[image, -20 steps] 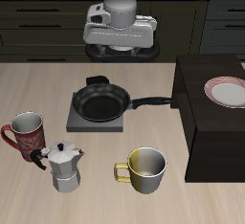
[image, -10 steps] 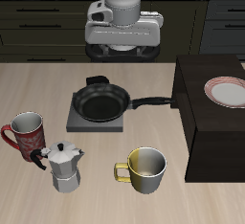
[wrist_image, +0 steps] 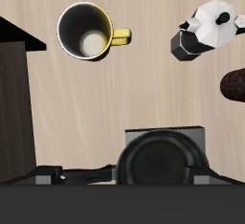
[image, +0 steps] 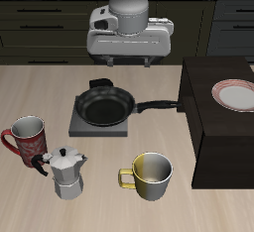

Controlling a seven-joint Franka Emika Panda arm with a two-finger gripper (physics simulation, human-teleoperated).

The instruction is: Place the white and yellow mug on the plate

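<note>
The white and yellow mug [image: 151, 175] is seen upright near the tabletop's [image: 109, 162] front edge, beside the silver moka pot [image: 65, 172] and a red patterned mug [image: 27, 138]. The plate [image: 238, 96] rests on a dark raised block [image: 220, 127]. The pincer [image: 128, 58] hangs above the black frying pan [image: 105, 106] (fingers spread far apart).

Glossy white and yellow mug [image: 150, 175], shiny metal moka pot [image: 66, 173], matt wooden table [image: 99, 206]

My fingertips show in my wrist view, spread far apart, so my claw [image: 127, 50] is open. The red patterned mug [wrist_image: 234, 84] beside the moka pot [wrist_image: 206, 29] is cut off in my wrist view, and the plate [image: 238, 95] is clipped by the exterior view's edge.
</note>
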